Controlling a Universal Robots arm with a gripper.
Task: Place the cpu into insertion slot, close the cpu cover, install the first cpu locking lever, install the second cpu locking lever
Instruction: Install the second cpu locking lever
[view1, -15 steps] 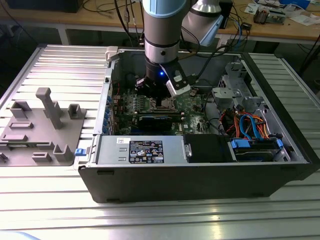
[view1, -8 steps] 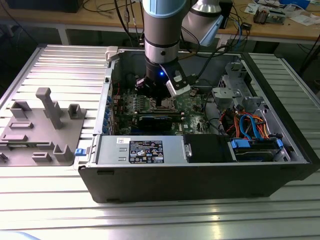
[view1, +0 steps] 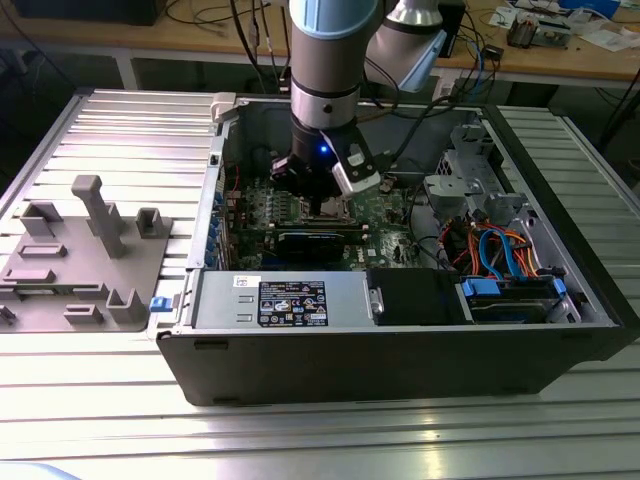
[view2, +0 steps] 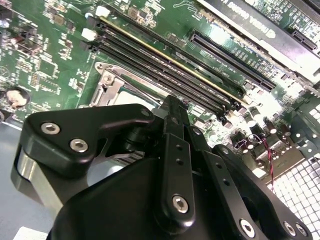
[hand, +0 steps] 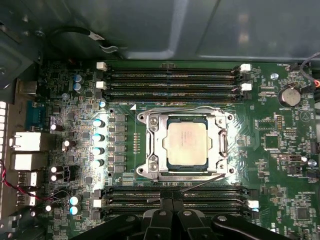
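In the first wrist view the cpu (hand: 186, 143) lies flat in the insertion slot (hand: 186, 176) at the middle of the green board. The silver cpu cover (hand: 150, 145) lies down over it, framing the chip in its window. One thin wire lever (hand: 175, 108) runs along the socket's far edge. A second lever (hand: 206, 182) slants out from the near edge, its end close to my gripper (hand: 173, 201). My gripper is shut, with nothing seen between the fingertips. In the second wrist view the gripper (view2: 172, 102) hovers just over the socket's rim. The exterior view has the gripper (view1: 322, 203) low inside the case.
Rows of memory slots (hand: 170, 80) flank the socket on both sides. A long black card (view1: 312, 243) sits just in front of the socket. Orange and blue cables (view1: 500, 250) fill the case's right. A grey fixture plate (view1: 80, 260) lies outside on the exterior view's left.
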